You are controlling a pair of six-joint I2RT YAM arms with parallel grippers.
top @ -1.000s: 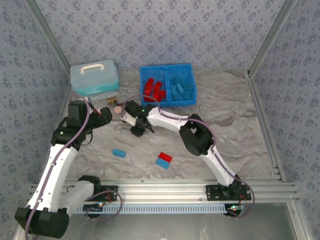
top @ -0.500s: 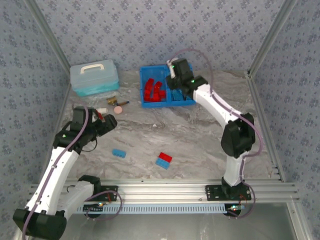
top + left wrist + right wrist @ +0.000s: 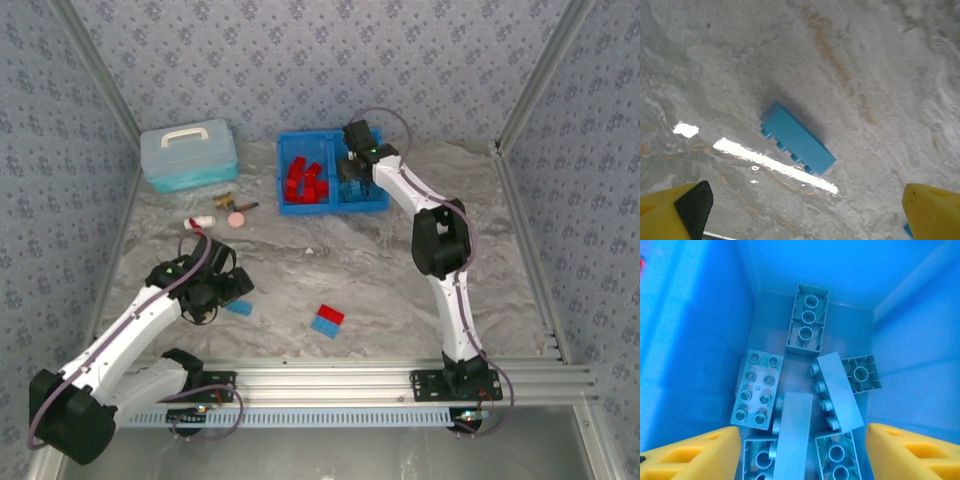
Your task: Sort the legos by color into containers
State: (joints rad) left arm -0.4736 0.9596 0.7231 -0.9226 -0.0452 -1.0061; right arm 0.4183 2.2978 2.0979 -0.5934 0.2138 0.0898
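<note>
A light blue lego (image 3: 797, 139) lies on its side on the table, just ahead of my open left gripper (image 3: 808, 205), which hovers above it with nothing between its yellow fingers (image 3: 932, 210). From above, that gripper (image 3: 228, 291) is next to this brick (image 3: 239, 308). A red lego (image 3: 331, 315) and another light blue one (image 3: 324, 327) lie together near the front centre. The blue bin (image 3: 335, 206) holds red legos (image 3: 305, 180) in its left compartment. My right gripper (image 3: 350, 170) hangs open over the right compartment, above several light blue legos (image 3: 837, 390); the gripper (image 3: 802, 450) holds nothing.
A pale teal lidded box (image 3: 188, 153) stands at the back left. A pink disc (image 3: 237, 219), a brass piece (image 3: 222, 200) and a small white piece (image 3: 198, 222) lie in front of it. Metal rails (image 3: 330, 380) edge the front.
The right arm swung from the table's left-centre back to the bin and now hangs over its right compartment. The left arm came forward and down to the lone blue lego.
</note>
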